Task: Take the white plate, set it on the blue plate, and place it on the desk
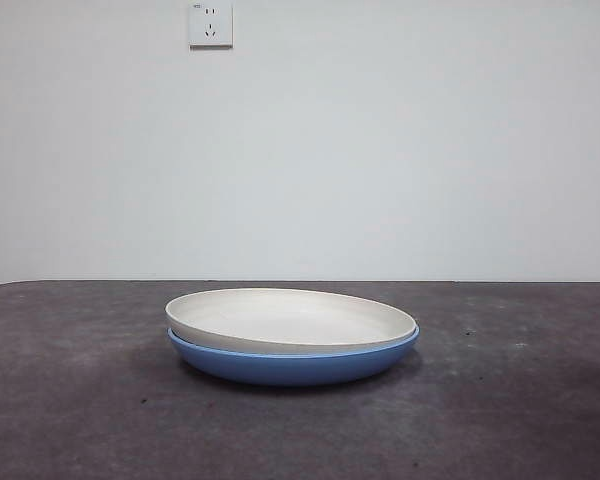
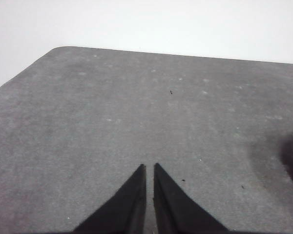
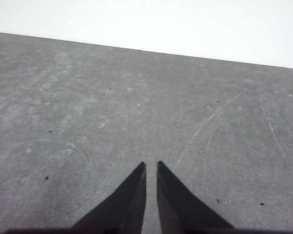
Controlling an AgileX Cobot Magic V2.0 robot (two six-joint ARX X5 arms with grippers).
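Tabletop [image 1: 70, 400] carries the blue plate [image 1: 290, 367] near its middle, with the white plate [image 1: 290, 320] nested inside it, tilted slightly so its rim rides higher on one side. Both look rigid, smooth and likely slippery and chippable, fairly light; best hold is probably a pinch on the white plate's raised rim. Left gripper [image 2: 149, 168] and right gripper [image 3: 151, 165] hang over bare tabletop, jaws clenched on nothing; plates sit well apart from both, only an edge showing in the left wrist view.
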